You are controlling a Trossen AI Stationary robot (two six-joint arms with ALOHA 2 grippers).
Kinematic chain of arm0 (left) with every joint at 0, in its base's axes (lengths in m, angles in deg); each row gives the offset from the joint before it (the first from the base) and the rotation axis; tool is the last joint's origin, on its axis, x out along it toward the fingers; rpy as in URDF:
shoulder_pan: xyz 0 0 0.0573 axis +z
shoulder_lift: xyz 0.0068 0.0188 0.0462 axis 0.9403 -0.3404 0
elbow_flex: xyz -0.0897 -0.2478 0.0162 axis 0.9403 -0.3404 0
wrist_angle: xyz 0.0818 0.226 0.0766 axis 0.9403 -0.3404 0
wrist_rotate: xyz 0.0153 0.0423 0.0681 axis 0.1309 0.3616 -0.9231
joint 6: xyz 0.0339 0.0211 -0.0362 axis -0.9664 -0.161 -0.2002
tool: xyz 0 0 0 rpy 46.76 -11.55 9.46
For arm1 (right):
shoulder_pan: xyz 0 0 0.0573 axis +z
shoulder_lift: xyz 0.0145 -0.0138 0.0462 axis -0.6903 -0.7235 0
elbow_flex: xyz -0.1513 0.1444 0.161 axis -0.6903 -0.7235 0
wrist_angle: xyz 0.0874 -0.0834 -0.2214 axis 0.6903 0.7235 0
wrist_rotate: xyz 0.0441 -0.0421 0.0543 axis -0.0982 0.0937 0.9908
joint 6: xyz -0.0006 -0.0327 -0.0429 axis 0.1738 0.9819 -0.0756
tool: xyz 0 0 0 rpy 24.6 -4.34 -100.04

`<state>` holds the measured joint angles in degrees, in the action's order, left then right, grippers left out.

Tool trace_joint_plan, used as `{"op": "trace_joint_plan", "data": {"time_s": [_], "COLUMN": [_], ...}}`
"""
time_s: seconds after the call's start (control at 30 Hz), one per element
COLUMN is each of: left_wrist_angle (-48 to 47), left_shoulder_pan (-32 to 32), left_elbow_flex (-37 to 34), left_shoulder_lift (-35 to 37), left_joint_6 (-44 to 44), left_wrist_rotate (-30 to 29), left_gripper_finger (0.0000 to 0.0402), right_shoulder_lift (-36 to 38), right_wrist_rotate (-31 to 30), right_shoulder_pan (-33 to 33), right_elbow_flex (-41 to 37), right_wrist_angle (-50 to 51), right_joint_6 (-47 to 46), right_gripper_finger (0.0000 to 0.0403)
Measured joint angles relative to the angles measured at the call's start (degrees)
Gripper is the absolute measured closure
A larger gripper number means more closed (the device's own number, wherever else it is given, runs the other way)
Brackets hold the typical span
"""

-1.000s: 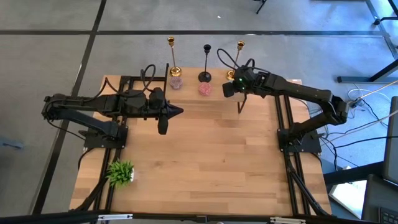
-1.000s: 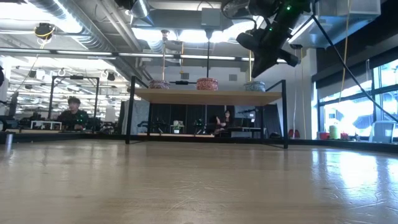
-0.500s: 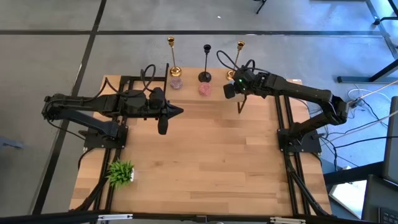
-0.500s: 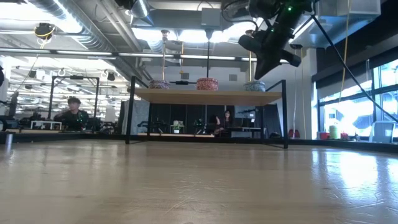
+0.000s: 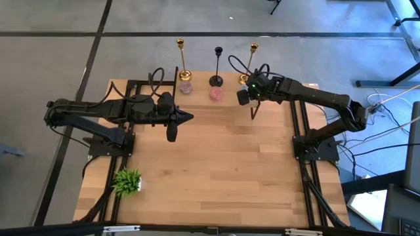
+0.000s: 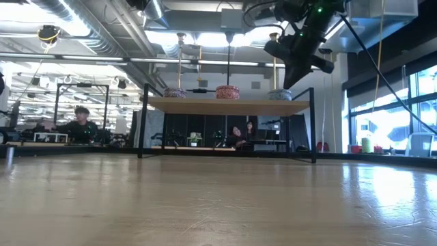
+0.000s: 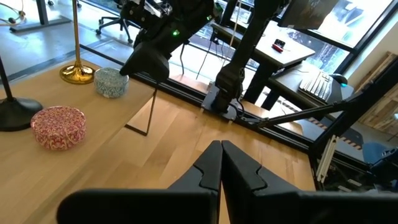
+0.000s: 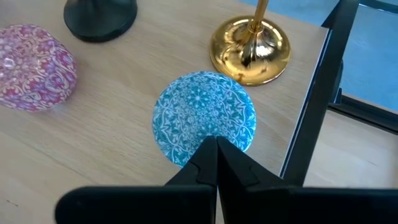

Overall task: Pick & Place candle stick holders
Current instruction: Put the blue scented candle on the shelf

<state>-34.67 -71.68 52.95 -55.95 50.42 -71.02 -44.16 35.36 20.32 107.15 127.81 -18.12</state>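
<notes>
The right gripper, fingers together, hangs over a blue tin at the top middle, near a gold candlestick. It could bump it over. The left gripper is shut too. The candlesticks stand on a shelf above the wooden table. People sit far behind.

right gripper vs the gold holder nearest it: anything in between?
Yes. In the right wrist view a blue patterned round tin lies between the shut right gripper and the gold holder; tin and base look just apart.
</notes>
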Motion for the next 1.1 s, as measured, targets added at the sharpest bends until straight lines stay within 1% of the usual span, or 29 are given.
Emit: {"op": "trace_joint_plan", "data": {"time_s": [0.17,0.7,0.9,1.03,1.1], "left_wrist_angle": [1.23,1.19,0.99,0.99,0.99], "left_shoulder_pan": [0.0,0.0,0.0,0.02,0.05], "left_elbow_flex": [0.0,0.0,0.0,0.0,0.0], "left_shoulder_lift": [0.02,0.02,0.02,0.02,0.02], "left_joint_6": [-0.44,-0.48,-0.96,-1.48,-1.58], "left_wrist_rotate": [0.0,0.09,0.18,0.34,0.33], "left_gripper_finger": [0.0399,0.0399,0.04,0.0399,0.04], "right_shoulder_lift": [0.02,0.41,0.46,0.5,0.07], "right_wrist_rotate": [0.02,2.14,0.42,-3.23,-4.11], "right_shoulder_pan": [0.0,0.42,1.28,1.68,1.68], "right_elbow_flex": [0.04,0.49,6.24,9.78,10.8], "right_wrist_angle": [0.86,1.86,1.45,-0.63,-0.74], "right_joint_6": [0.0,-2.17,-0.7,2.03,3.24], "right_gripper_finger": [0.0403,0.0403,0.0403,0.0403,0.0403]}}
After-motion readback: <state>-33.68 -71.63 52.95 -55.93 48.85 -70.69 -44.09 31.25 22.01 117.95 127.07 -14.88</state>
